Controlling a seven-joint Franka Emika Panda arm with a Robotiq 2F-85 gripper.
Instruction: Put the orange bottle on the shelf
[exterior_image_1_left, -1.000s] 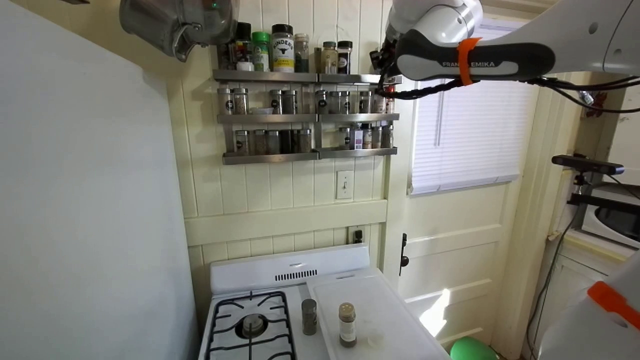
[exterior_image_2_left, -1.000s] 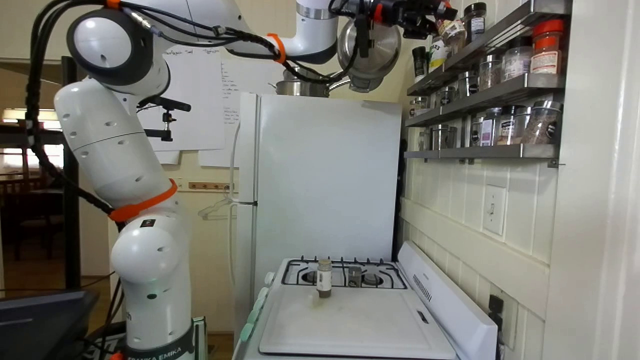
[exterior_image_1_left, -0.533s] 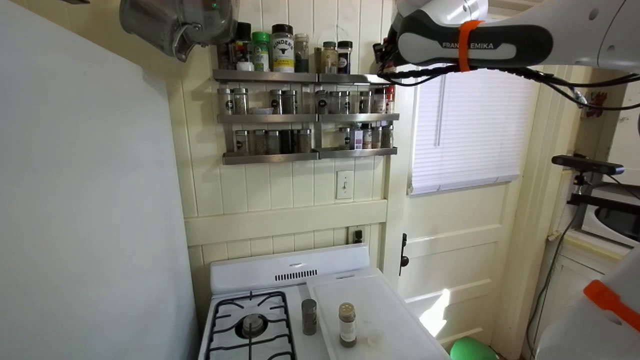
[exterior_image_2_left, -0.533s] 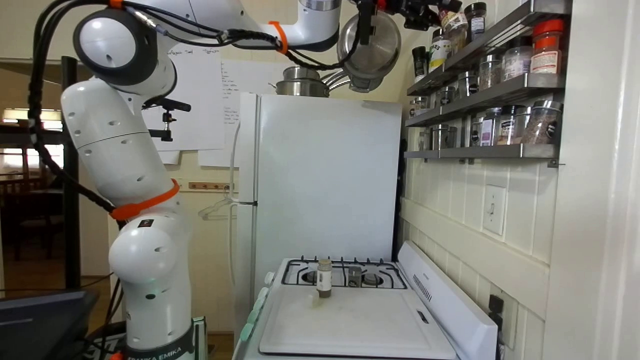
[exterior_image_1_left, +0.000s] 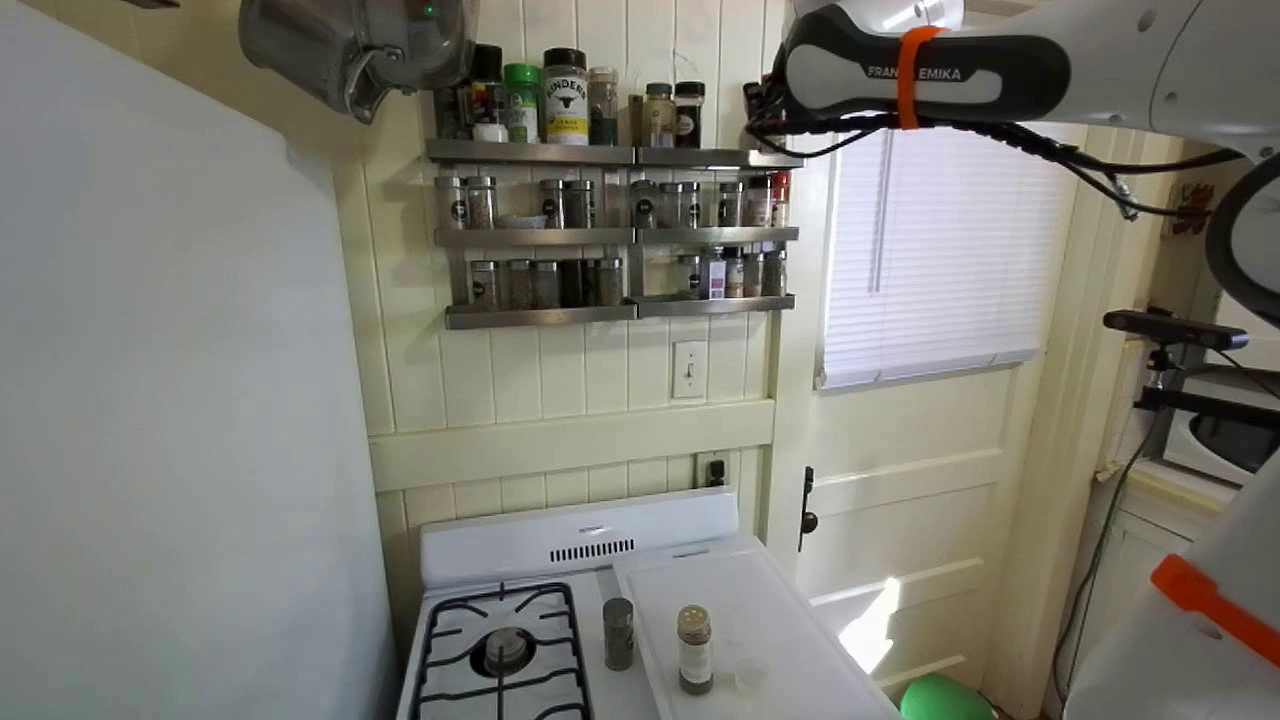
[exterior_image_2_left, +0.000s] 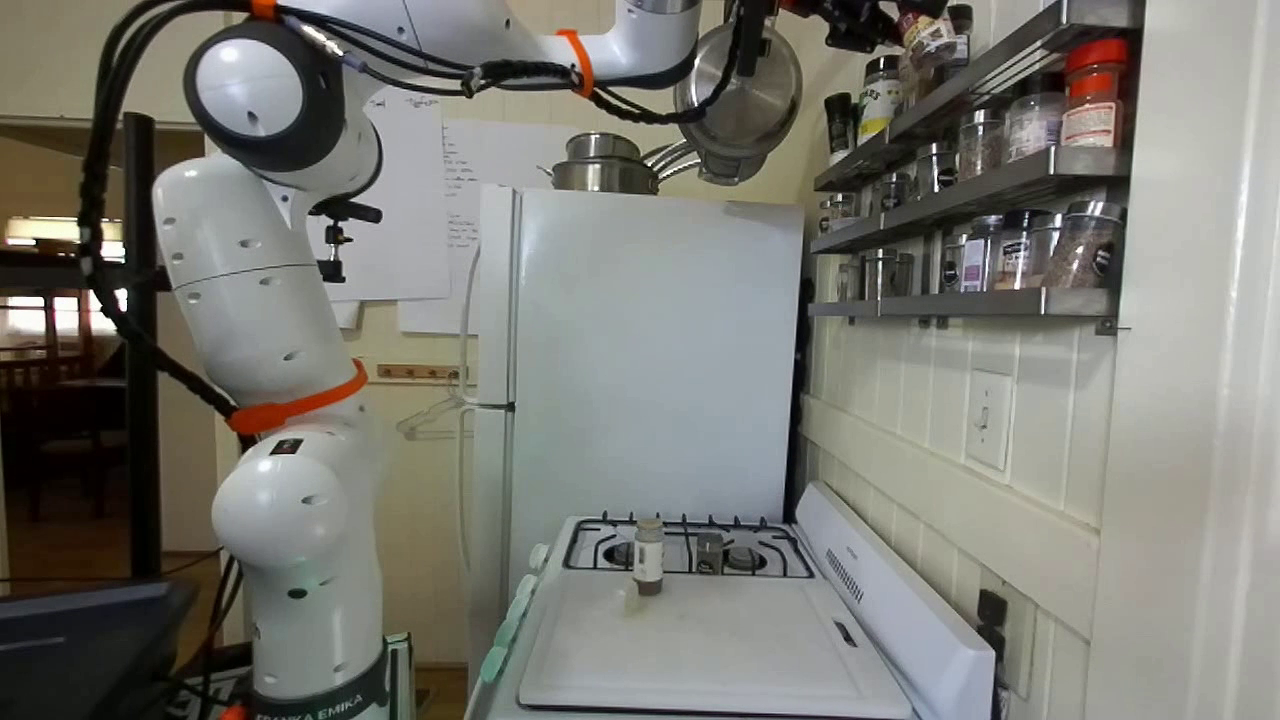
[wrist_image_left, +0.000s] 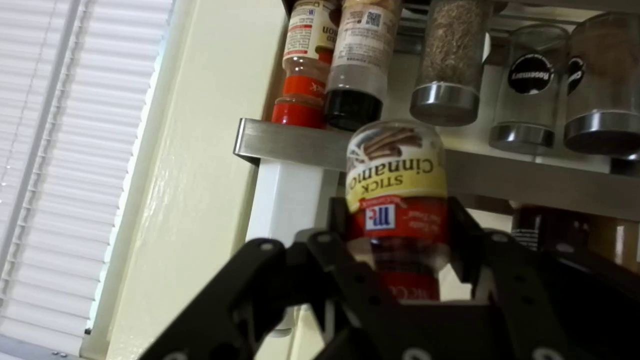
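Observation:
My gripper (wrist_image_left: 395, 220) is shut on the orange bottle (wrist_image_left: 397, 177), a clear bottle with a red and yellow cinnamon label and a red cap. The wrist picture is upside down. In an exterior view the gripper (exterior_image_2_left: 875, 25) is at the top edge, and the orange bottle (exterior_image_2_left: 930, 40) is tilted slightly in front of the top tier's right part. The shelf (exterior_image_1_left: 715, 158) is a metal wall rack with several tiers of jars; it also shows as the shelf (exterior_image_2_left: 1000, 70) and, in the wrist view, the shelf (wrist_image_left: 300, 142). Whether the bottle touches it I cannot tell.
Tall jars, including a dark-lidded one (exterior_image_1_left: 689, 115), stand on the top tier. A red-capped jar (exterior_image_2_left: 1093, 95) stands below at the near end. A pan (exterior_image_2_left: 745, 90) hangs behind the wrist. Two jars, one pale (exterior_image_1_left: 695, 650) and one dark (exterior_image_1_left: 618, 635), stand on the stove.
My arm has moved up and toward the shelf, with the orange bottle still in the gripper. In an exterior view the bottle has shifted right and slightly up.

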